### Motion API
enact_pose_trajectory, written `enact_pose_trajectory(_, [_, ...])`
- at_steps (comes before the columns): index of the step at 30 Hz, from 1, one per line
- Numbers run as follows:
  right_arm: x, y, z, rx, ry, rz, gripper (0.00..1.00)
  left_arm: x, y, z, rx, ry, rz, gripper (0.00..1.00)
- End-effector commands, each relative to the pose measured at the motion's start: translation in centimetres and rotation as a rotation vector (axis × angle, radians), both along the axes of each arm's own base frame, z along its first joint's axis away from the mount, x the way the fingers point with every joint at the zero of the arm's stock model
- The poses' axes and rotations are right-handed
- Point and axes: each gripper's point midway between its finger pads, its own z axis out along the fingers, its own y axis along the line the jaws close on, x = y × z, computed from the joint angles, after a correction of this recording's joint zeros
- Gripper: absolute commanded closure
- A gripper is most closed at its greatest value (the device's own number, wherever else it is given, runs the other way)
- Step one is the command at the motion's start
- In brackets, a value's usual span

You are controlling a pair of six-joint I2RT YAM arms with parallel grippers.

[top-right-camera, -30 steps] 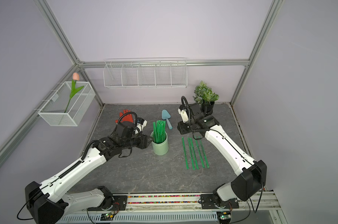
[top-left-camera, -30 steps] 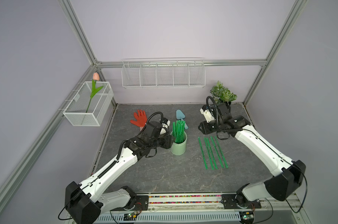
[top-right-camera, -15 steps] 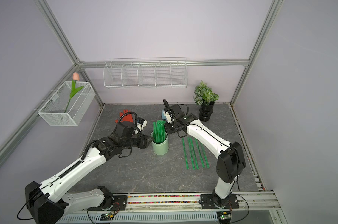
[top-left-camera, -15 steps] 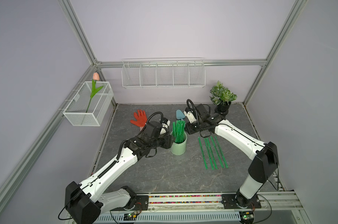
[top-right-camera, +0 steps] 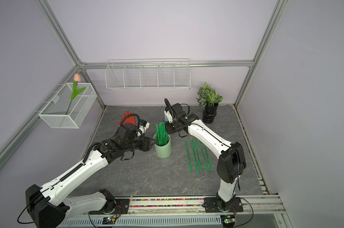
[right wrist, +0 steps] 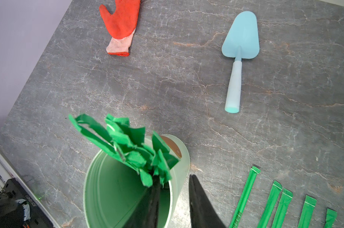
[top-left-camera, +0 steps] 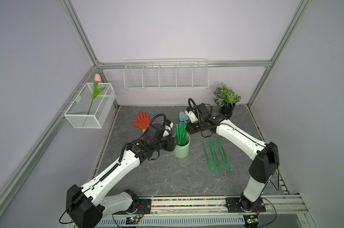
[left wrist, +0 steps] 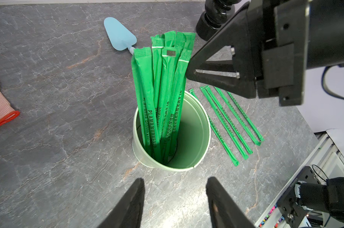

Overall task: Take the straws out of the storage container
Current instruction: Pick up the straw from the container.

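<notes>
Pale lilac walls (top-left-camera: 167, 29) close in the back and both sides, joined by a grey metal frame (top-left-camera: 236, 63). The counter (top-left-camera: 167, 177) is dark grey, stone-look, with pale veins. A white wire rack (top-left-camera: 166, 76) hangs on the back wall. A mesh basket (top-left-camera: 84, 121) holding a tulip (top-left-camera: 97, 78) hangs on the left wall. A potted plant (top-left-camera: 226, 96) stands in the far right corner. The light is soft and even.

Tbl (top-left-camera: 167, 177) — cup (top-left-camera: 181, 151), straws (left wrist: 223, 122), glove (top-left-camera: 141, 120), trowel (top-left-camera: 183, 116)

Straws (top-left-camera: 180, 131) stand in the storage container (top-left-camera: 182, 152) — more lie on the table (top-left-camera: 167, 177) to its right.
</notes>
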Motion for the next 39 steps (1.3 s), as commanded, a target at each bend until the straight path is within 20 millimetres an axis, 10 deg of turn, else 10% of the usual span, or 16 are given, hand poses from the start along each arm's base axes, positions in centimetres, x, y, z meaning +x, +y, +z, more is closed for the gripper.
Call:
enact_pose_trajectory(1, [-0.3, 0.8, -0.6, 0.003, 0.037, 0.019, 0.71, 0.2, -0.1, 1.0, -0.017, -0.022, 0.005, 0.46])
enact_pose_trajectory(39, [-2.3, 0.7, -0.6, -0.060, 0.051, 0.041, 0.92, 0.1, -0.2, 1.1, -0.021, -0.023, 0.002, 0.46])
